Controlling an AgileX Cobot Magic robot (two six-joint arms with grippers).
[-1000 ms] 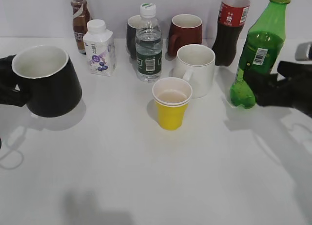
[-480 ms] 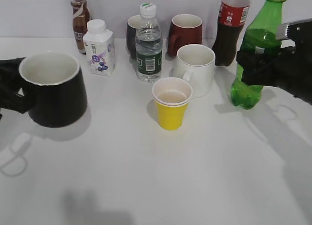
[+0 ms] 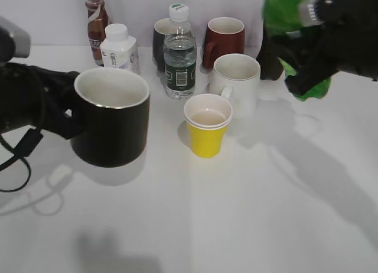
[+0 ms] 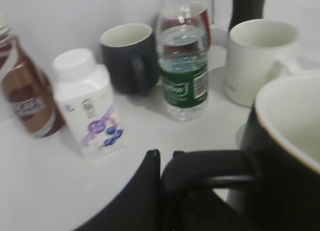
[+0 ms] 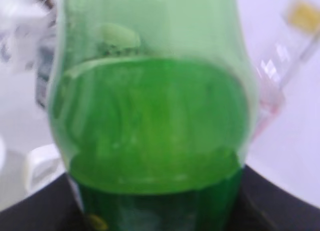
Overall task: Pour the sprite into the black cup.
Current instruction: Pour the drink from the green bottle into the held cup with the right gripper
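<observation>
The black cup [image 3: 112, 125], glossy with a white inside, hangs left of centre, held by its handle in my left gripper [image 3: 66, 116]. In the left wrist view the handle [image 4: 205, 168] sits between the shut jaws and the cup's rim [image 4: 290, 121] fills the right. The sprite [image 3: 295, 25], a green translucent bottle, is lifted and tilted at the top right, gripped by my right gripper [image 3: 319, 45]. In the right wrist view the green bottle [image 5: 150, 121] fills the frame, with black jaws on both sides at the bottom.
A yellow paper cup [image 3: 207, 125] stands in the middle. Behind it are a white mug [image 3: 237, 84], a clear water bottle [image 3: 179, 54], a maroon mug [image 3: 224, 41], a small dark mug [image 3: 160, 42], a white yogurt bottle [image 3: 119, 51] and a brown drink bottle [image 3: 96, 22].
My left gripper has carried the black cup to the right, toward the centre. My right gripper has lifted the sprite off the table and tilted it leftward, up and inward.
</observation>
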